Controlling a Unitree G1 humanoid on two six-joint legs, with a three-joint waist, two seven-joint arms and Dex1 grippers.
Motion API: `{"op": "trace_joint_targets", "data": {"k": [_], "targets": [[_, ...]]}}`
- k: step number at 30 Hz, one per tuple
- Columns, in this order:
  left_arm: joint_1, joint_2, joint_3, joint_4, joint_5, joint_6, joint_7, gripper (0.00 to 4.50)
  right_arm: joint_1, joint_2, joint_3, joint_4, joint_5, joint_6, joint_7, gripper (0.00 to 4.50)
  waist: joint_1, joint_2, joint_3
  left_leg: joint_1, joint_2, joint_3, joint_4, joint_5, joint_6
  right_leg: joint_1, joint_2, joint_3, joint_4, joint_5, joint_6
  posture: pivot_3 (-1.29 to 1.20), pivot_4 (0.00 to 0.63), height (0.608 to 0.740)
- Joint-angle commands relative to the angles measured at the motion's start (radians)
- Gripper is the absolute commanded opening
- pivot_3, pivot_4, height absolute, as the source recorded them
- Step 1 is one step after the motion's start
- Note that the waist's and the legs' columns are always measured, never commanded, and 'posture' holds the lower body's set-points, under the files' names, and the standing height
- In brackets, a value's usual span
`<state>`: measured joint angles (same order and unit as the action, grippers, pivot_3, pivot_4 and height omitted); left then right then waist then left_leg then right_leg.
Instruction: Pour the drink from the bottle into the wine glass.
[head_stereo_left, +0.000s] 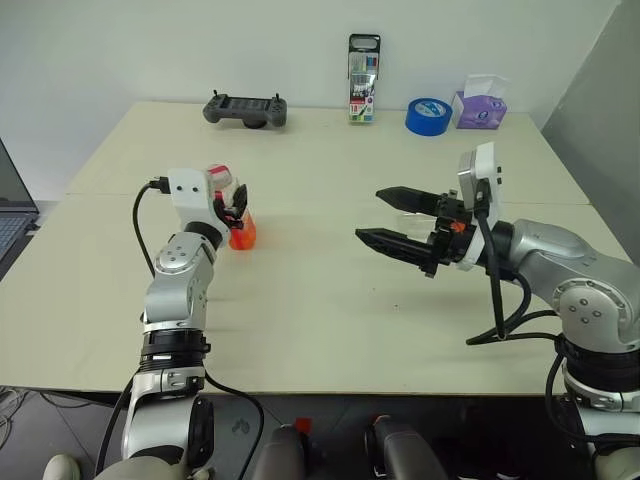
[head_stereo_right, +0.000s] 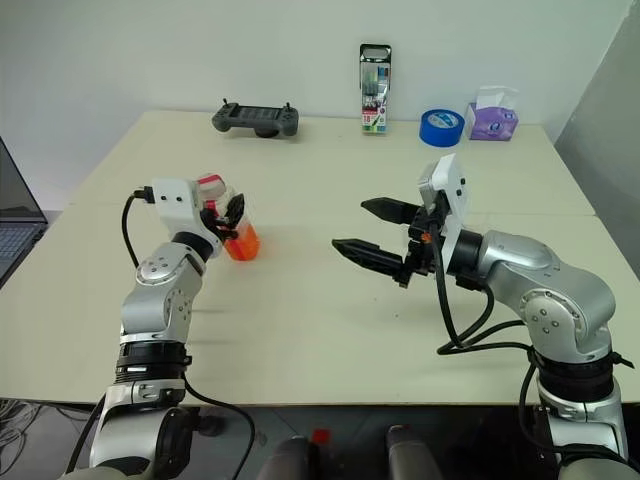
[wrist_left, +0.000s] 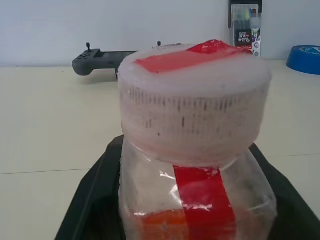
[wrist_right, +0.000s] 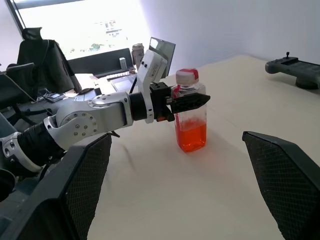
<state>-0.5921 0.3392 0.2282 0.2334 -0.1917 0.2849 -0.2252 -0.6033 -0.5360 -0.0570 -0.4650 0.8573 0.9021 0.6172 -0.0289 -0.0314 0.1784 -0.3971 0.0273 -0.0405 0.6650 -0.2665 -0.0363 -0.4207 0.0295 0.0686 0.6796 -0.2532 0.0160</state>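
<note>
The bottle (head_stereo_left: 240, 232) stands upright on the left part of the table (head_stereo_left: 320, 320), a clear squarish one with a red-pink cap (head_stereo_left: 218, 177) and orange-red drink (wrist_right: 190, 136) in its lower third. My left gripper (head_stereo_left: 238, 205) is shut on the bottle just below the cap, and its black fingers (wrist_left: 90, 200) press both sides of the bottle (wrist_left: 195, 130). My right gripper (head_stereo_left: 370, 214) hovers open above the middle of the table, pointing at the bottle from some way off, its fingers (wrist_right: 85, 190) wide apart with nothing between them. The wine glass is partly in view behind my right gripper's fingers.
Along the table's far edge lie a grey game controller (head_stereo_left: 245, 109), an upright marker pack (head_stereo_left: 363, 78), a blue tape roll (head_stereo_left: 428, 116) and a purple tissue box (head_stereo_left: 480, 105). A laptop (head_stereo_left: 12, 215) sits off the table's left side.
</note>
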Motion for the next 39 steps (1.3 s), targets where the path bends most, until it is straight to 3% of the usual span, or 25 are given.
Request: {"op": "trace_joint_targets", "data": {"k": [1,12,16,24,30,39], "targets": [[0.001,0.012,0.010,-0.055,-0.005,-0.008,0.006,1.98,-0.018,0.005,-0.020,-0.017,0.023,-0.010,-0.007,4.50,0.000,0.000,0.000,0.000,0.000,0.000,0.000,0.000,0.000,0.000,0.000,0.000,0.000,0.000,0.000,0.00,0.150,0.740],[0.019,0.029,-0.020,-0.118,0.000,0.024,-0.018,1.97,-0.023,0.014,0.016,-0.022,-0.026,-0.024,-0.031,4.50,0.000,0.000,0.000,0.000,0.000,0.000,0.000,0.000,0.000,0.000,0.000,0.000,0.000,0.000,0.000,0.00,0.150,0.740],[0.032,0.046,-0.119,-0.235,-0.037,0.058,-0.164,1.97,-0.046,0.058,0.062,-0.001,-0.091,-0.061,-0.069,4.50,-0.001,0.000,0.000,0.000,0.000,0.000,0.000,0.000,0.000,-0.001,0.000,0.000,0.000,0.000,0.000,0.00,0.150,0.740],[0.033,0.091,-0.224,-0.467,-0.288,0.241,-0.501,1.97,-0.096,0.177,0.126,0.033,-0.153,-0.094,-0.111,4.50,-0.003,0.001,0.000,-0.001,0.000,0.000,0.000,0.000,0.000,-0.001,-0.001,0.000,0.000,0.000,0.000,0.00,0.150,0.740],[0.002,0.137,-0.269,-0.443,-0.306,0.257,-0.618,1.97,-0.104,0.212,0.126,0.037,-0.175,-0.094,-0.127,4.50,-0.004,0.001,0.001,0.000,0.000,0.000,0.000,0.000,0.000,-0.001,0.003,0.000,0.000,-0.003,0.004,0.00,0.150,0.740],[-0.031,0.116,-0.287,-0.399,-0.292,0.246,-0.646,1.97,-0.094,0.241,0.141,0.028,-0.183,-0.091,-0.153,4.50,-0.004,0.001,0.001,0.000,0.000,0.000,0.000,0.000,0.000,-0.001,0.003,0.000,0.000,-0.003,0.004,0.00,0.150,0.740]]}}
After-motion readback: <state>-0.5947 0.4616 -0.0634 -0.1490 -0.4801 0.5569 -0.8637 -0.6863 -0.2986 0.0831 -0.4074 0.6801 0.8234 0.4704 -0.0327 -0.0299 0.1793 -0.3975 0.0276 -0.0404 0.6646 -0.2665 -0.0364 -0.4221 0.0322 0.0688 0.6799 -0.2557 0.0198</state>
